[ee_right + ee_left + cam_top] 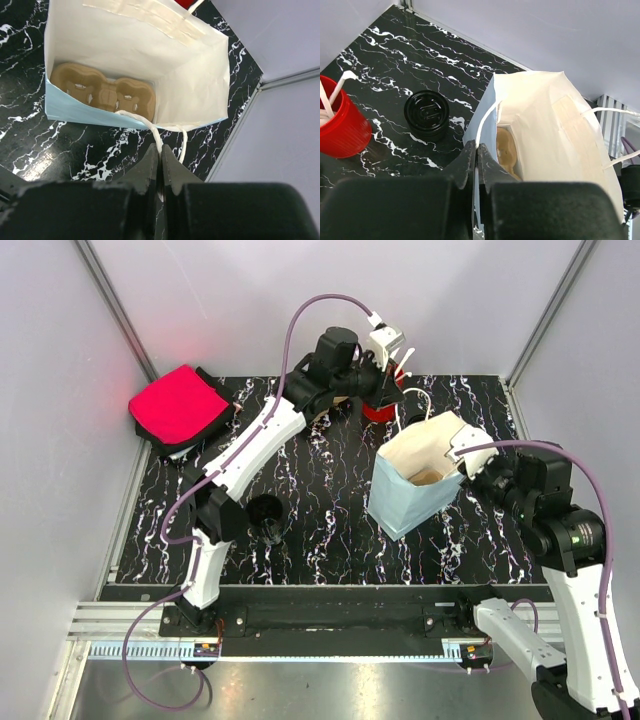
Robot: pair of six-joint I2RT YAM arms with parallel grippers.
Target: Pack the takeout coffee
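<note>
Two handles held, coffee not yet in the bag

Both arms are busy with the paper bag (397,505), which stands toward the right edge of the counter with its mouth wide open. The left gripper (477,150) is pinched tight on the far-side handle (487,119), with no gap between its fingers. The right gripper (160,150) is likewise closed on the right-side handle (145,120). Inside, a brown cup carrier (102,92) lies on the bottom, its wells bare.

The takeout coffee (426,114), lid on, stands upright on the counter near the far edge. It sits between the red cup of stirrers (342,132) and the bag, apart from both, and nothing grips it.

By that showing, the preparation looks done and the packing proper is all left. One gripper would have to let its handle go, take the coffee and lower it into a carrier well.
</note>
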